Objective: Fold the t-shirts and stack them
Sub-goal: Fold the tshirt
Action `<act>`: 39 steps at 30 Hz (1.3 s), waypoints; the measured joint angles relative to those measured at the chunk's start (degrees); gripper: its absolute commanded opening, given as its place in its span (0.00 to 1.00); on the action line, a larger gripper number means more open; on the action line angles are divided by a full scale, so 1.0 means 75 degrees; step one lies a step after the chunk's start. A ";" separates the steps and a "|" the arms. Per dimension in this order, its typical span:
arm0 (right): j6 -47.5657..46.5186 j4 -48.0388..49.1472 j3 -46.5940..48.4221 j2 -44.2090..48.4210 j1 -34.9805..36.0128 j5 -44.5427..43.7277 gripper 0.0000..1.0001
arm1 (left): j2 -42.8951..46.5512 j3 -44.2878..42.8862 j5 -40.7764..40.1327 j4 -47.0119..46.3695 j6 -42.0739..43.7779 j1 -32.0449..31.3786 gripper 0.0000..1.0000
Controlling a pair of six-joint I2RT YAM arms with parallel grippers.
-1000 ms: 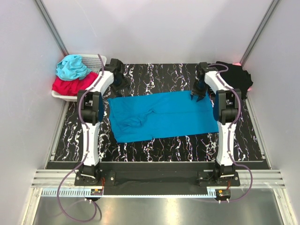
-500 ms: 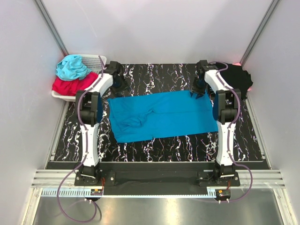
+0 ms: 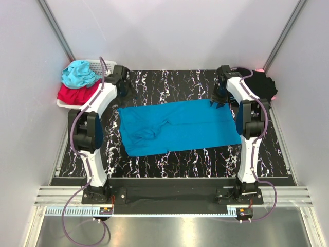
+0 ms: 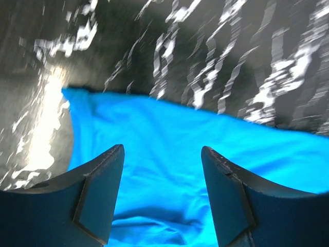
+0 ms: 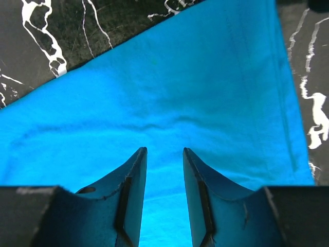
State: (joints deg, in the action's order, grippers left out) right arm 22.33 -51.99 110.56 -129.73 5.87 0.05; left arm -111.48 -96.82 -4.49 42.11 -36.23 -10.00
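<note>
Our blue tee [image 3: 175,126] lies spread, seemingly part-folded; the black tee [image 3: 262,85] sits apart, nothing stacked yet. Our left gripper [image 4: 162,154] stands wide and empty, the right gripper [image 5: 164,152] half-open, empty.

White basket [image 3: 95,65] far left — teal cloth [image 3: 79,73] atop red cloth [image 3: 73,94], black marbled tabletop [image 3: 172,82]

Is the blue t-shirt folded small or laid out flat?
Laid out flat: the blue t-shirt lies as a long rectangle on the table, no sleeves sticking out.
</note>
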 measured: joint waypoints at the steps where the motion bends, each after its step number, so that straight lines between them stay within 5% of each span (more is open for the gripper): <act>1: -0.0003 0.0003 -0.0009 0.0032 0.0000 -0.0029 0.38 | -0.0017 0.0166 -0.0082 0.0076 0.0020 -0.0052 0.65; 7: -0.0012 0.0044 -0.0140 0.0125 0.0029 -0.0353 0.26 | -0.0408 0.0968 -0.0321 0.0519 0.0061 -0.0297 0.33; 11: -0.0012 0.0090 -0.0469 0.0318 0.0087 -0.0694 0.15 | -0.0536 0.1145 -0.0458 0.0641 0.0085 -0.0420 0.28; 19: -0.0006 0.0219 -0.1180 0.0443 0.0370 -0.0880 0.30 | -0.0871 0.1215 -0.0679 0.0603 0.0032 -0.0490 0.41; 28: -0.0038 0.0210 -0.0962 0.0117 0.0396 -0.0737 0.51 | -0.1329 0.0638 -0.0842 0.0994 -0.0067 -0.0475 0.45; 39: -0.0134 -0.0443 0.1285 -0.1174 0.0391 -0.0440 0.52 | -0.2859 -0.1938 -0.0717 0.1912 0.0122 -0.0099 0.47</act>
State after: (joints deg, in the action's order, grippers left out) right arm 21.32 -55.31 120.20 -138.54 8.80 -3.25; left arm -132.92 -111.35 -9.87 56.45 -35.31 -10.74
